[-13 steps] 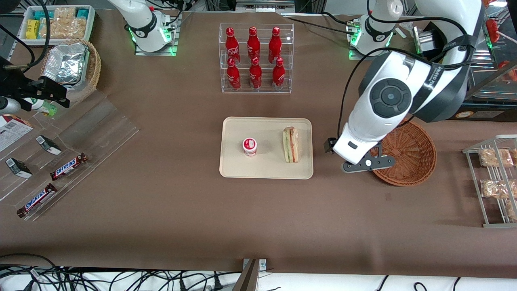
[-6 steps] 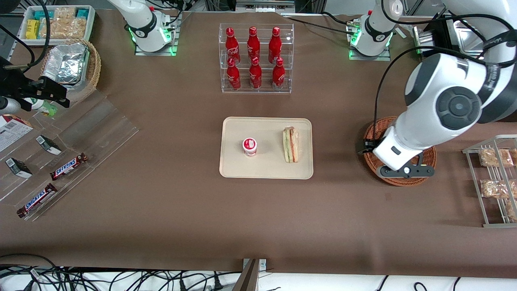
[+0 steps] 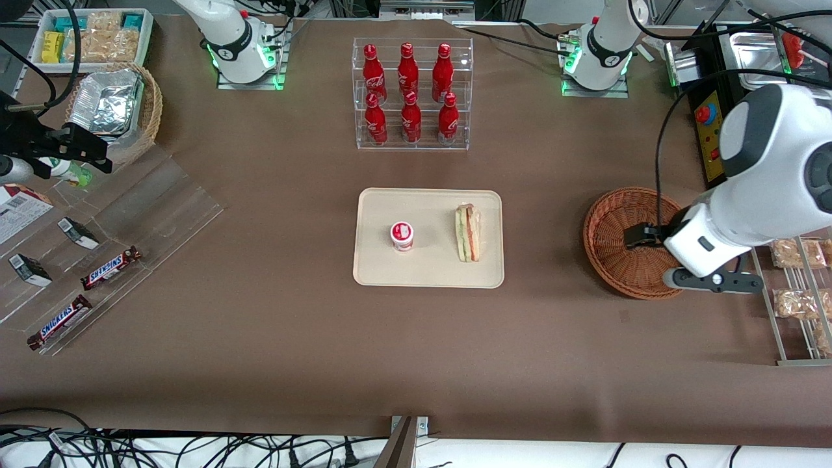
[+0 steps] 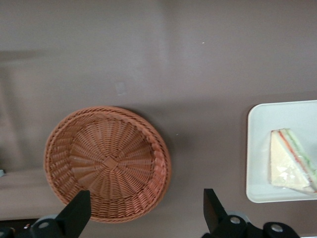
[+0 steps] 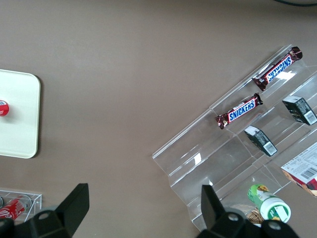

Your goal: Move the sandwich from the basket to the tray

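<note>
The sandwich (image 3: 468,233) (image 4: 292,161), a wrapped white-bread wedge with green and pink layers, lies on the beige tray (image 3: 390,273) (image 4: 257,148), near the tray's edge that faces the basket. The reddish-brown wicker basket (image 3: 617,247) (image 4: 106,163) stands empty beside the tray, toward the working arm's end of the table. My gripper (image 3: 712,281) (image 4: 144,194) hangs high over the basket. It is open, its fingers wide apart with nothing between them.
A small red-lidded cup (image 3: 402,235) also stands on the tray. A clear rack of red bottles (image 3: 411,94) is farther from the camera. A wire rack of bagged snacks (image 3: 796,286) stands close beside my gripper. A black control box (image 3: 708,136) sits near the basket.
My arm has swept from the gap between tray and basket, to above the basket, toward the working arm's end of the table. The sandwich has stayed on the tray.
</note>
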